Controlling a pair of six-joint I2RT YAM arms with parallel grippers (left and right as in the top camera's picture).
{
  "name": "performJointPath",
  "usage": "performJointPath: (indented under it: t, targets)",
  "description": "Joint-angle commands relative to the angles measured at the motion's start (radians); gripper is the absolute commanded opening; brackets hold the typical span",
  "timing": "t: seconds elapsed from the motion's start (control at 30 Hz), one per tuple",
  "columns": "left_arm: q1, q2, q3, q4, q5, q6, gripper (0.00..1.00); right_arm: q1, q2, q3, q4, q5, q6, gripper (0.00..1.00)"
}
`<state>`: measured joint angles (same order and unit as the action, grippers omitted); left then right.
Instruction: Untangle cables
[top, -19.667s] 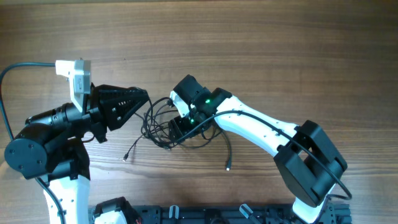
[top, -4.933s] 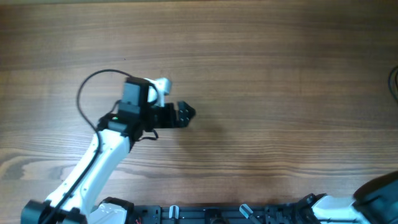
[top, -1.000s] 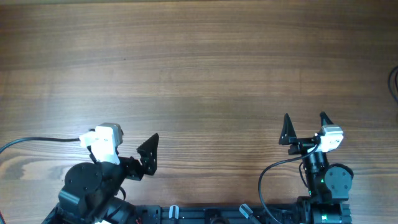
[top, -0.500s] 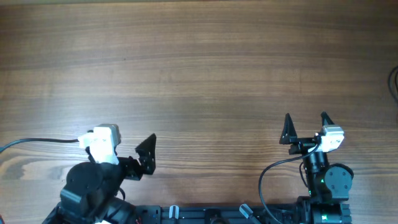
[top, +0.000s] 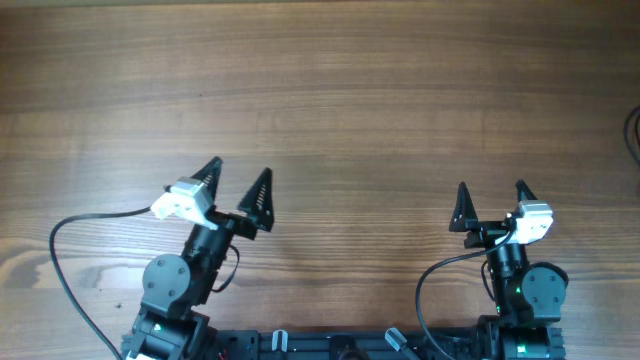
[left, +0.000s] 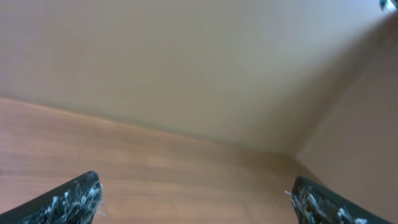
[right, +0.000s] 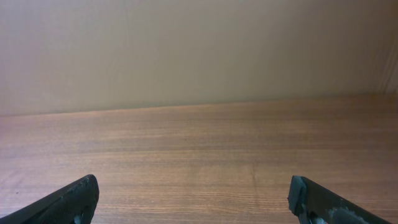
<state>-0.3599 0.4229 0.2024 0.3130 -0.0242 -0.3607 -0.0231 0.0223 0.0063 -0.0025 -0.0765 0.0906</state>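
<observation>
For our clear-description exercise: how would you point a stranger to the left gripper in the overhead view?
On the wooden table, look along the bottom edge. The left gripper is on the picture's left; unlike the right gripper, which points straight up, its open jaws tilt to the right.

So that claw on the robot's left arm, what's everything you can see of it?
The left claw has two black pointed fingers, spread wide apart and holding nothing. A white block sits behind them, with a black cord looping off to the side. It points away from the robot, slanted rightwards, above the wooden table. Up close the fingertips look scuffed white.
</observation>
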Motion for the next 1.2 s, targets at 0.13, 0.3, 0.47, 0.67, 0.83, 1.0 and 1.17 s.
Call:
performJointPath:
  t: [0.13, 0.3, 0.47, 0.67, 0.83, 1.0, 1.17]
  targets:
    - [0.191, -0.175, -0.053, 0.023, 0.009, -0.014, 1.00, -0.004, -0.002, -0.001, 0.003, 0.018, 0.014, 1.00]
    - [0.258, -0.310, -0.054, -0.089, 0.009, -0.014, 1.00, -0.004, -0.002, -0.001, 0.003, 0.018, 0.014, 1.00]
    - [0.320, -0.404, -0.055, -0.220, 0.008, -0.014, 1.00, -0.004, -0.002, -0.001, 0.003, 0.018, 0.014, 1.00]
    - [0.332, -0.420, -0.120, -0.247, 0.005, -0.014, 1.00, -0.004, -0.002, -0.001, 0.003, 0.018, 0.014, 1.00]
    - [0.332, -0.420, -0.196, -0.177, 0.026, -0.010, 1.00, -0.004, -0.002, -0.001, 0.003, 0.018, 0.014, 1.00]
    - [0.332, -0.420, -0.196, -0.304, -0.008, 0.019, 1.00, -0.004, -0.002, -0.001, 0.003, 0.018, 0.014, 1.00]
    - [0.333, -0.420, -0.196, -0.383, -0.023, 0.044, 1.00, -0.004, -0.002, -0.001, 0.003, 0.018, 0.014, 1.00]
